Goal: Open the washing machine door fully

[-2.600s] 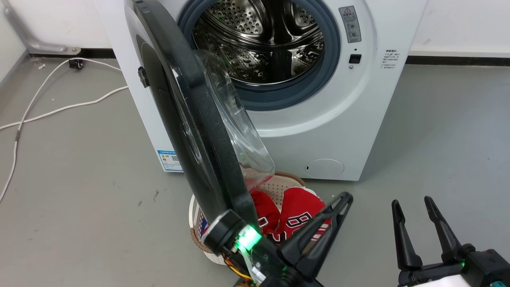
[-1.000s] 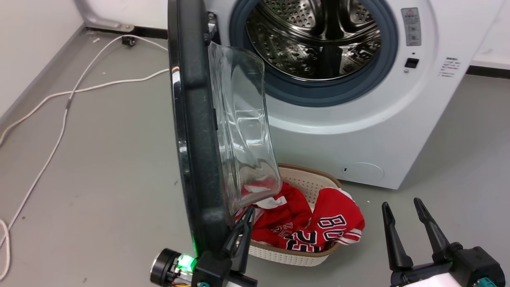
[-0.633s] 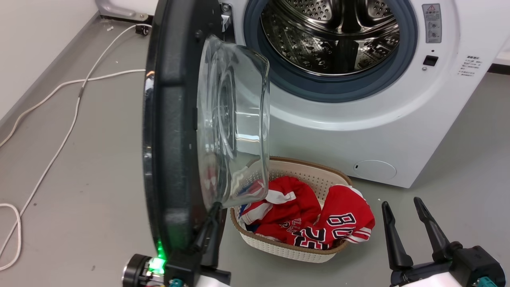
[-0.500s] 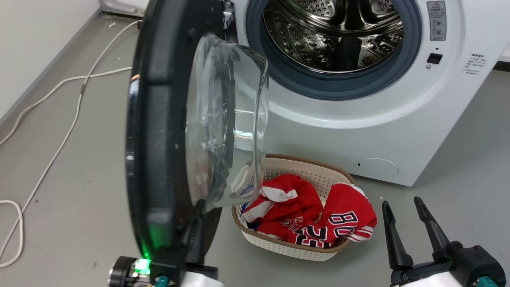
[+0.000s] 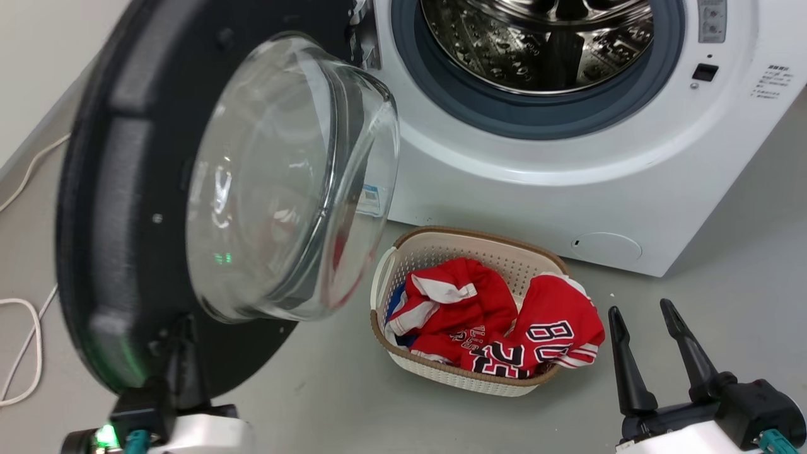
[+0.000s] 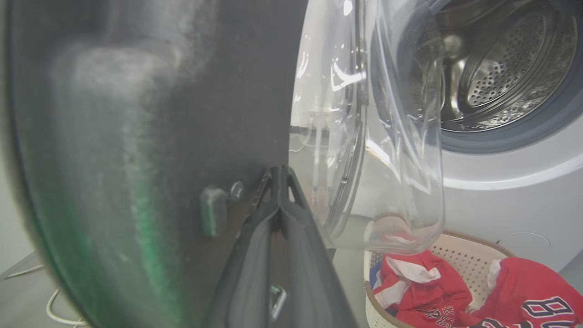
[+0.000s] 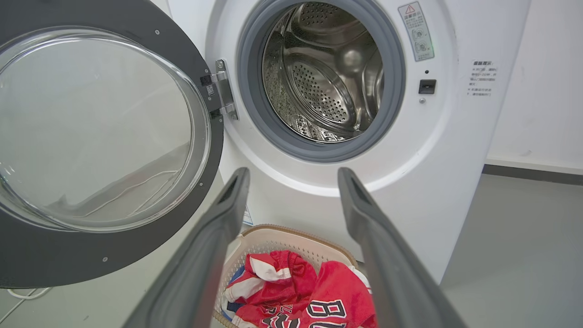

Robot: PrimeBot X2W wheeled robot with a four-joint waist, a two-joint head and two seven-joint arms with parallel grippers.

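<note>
The washing machine (image 5: 536, 183) stands at the back with its steel drum (image 5: 536, 38) exposed. The washing machine door (image 5: 107, 189), black with a bulging glass bowl (image 5: 284, 176), hangs swung out to the left on its metal hinge (image 7: 224, 91), inner face toward me. My left gripper (image 5: 183, 328) is shut, fingertips together and resting against the door's black inner rim (image 6: 136, 136) just below the glass bowl (image 6: 387, 136); the left gripper (image 6: 278, 173) holds nothing. My right gripper (image 5: 649, 321) is open at the lower right, apart from everything; seen from its wrist, the right gripper (image 7: 294, 177) points at the machine (image 7: 437, 150).
A cream laundry basket (image 5: 441, 236) with red jerseys (image 5: 504, 328) sits on the grey floor in front of the machine, between the door and my right gripper. A white cable (image 5: 25, 353) loops on the floor at far left, near the wall (image 5: 38, 50).
The door has swung further out to the left, from edge-on to showing its inner face, with my shut left gripper against it. The head camera shifted too. The right gripper has moved a little.
</note>
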